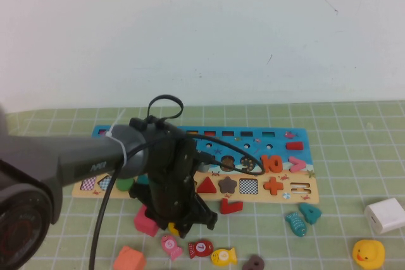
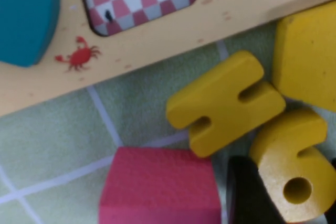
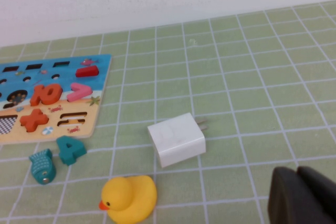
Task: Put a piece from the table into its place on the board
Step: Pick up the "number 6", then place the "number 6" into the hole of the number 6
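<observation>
Our left gripper (image 1: 179,224) is down by the small, thick yellow wooden number 6 (image 2: 292,167).

We have that gripper low over the green checked tablecloth (image 1: 354,175), just on the near side of the long wooden puzzle board (image 1: 297,150). The 6 lies on the cloth near the board's edge, touching a yellow H-shaped block (image 2: 226,104), with a pink block (image 2: 160,186) close by. One dark finger (image 2: 249,192) rests beside the 6. This hand is gripping the 6. Our right gripper (image 3: 302,198) waits over the cloth far right, near a white plug (image 3: 176,139) and a yellow rubber duck (image 3: 128,198); its fingers look shut.
</observation>
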Available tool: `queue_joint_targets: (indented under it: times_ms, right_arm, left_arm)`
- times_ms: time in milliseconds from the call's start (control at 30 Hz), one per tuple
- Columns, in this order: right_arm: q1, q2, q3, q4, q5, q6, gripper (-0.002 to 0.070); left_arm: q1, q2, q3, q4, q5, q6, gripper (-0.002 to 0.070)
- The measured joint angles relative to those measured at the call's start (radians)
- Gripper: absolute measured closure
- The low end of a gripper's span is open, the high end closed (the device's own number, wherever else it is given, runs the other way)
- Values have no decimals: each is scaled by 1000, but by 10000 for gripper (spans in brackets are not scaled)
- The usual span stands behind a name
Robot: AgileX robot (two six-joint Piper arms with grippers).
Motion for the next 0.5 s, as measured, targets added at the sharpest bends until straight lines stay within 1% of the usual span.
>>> queue_joint_targets:
  times_ms: [233, 367, 500]
  right_arm:
    - [0, 0, 0, 0, 0, 0, 678]
    - [0, 0, 0, 0, 0, 0, 678]
    - [0, 0, 0, 0, 0, 0, 678]
  left_arm:
    - [0, -11, -154, 2, 146, 24, 412]
    - [0, -15, -295, 17, 237, 59, 412]
    - [17, 11, -432, 19, 296, 85, 412]
